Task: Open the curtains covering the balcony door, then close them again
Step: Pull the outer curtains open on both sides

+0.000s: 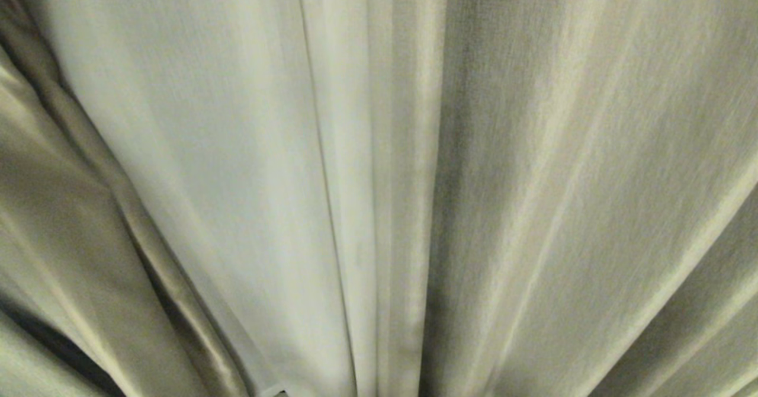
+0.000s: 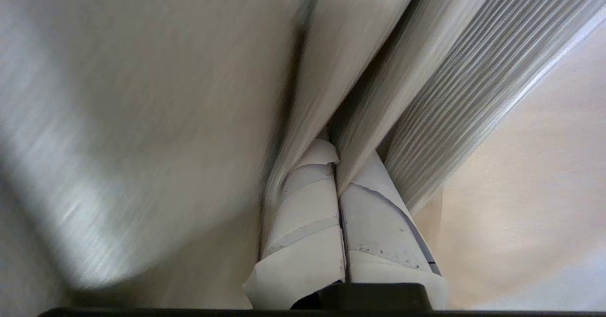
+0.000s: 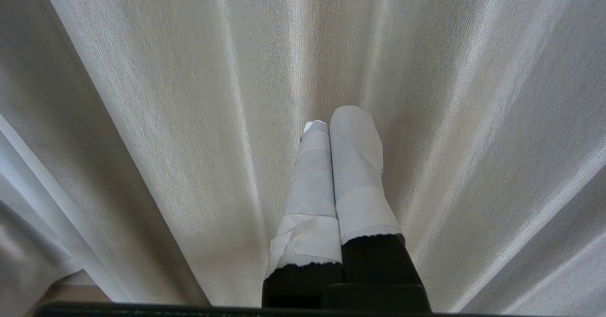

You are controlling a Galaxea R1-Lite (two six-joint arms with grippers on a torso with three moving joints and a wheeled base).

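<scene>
In the head view the curtains (image 1: 379, 166) fill everything, their cream pleats hanging close ahead with the two panels meeting near the middle; no arm or glass shows. In the left wrist view the left gripper (image 2: 337, 158) has its taped fingers (image 2: 307, 203) pressed together, and a curtain fold seems pinched between the tips, though motion blur leaves that unsure. In the right wrist view the right gripper (image 3: 337, 123) points at the pleats, fingers together, holding nothing. The fabric looks light, soft and slippery; a panel's hemmed leading edge probably offers the firmest hold.
</scene>
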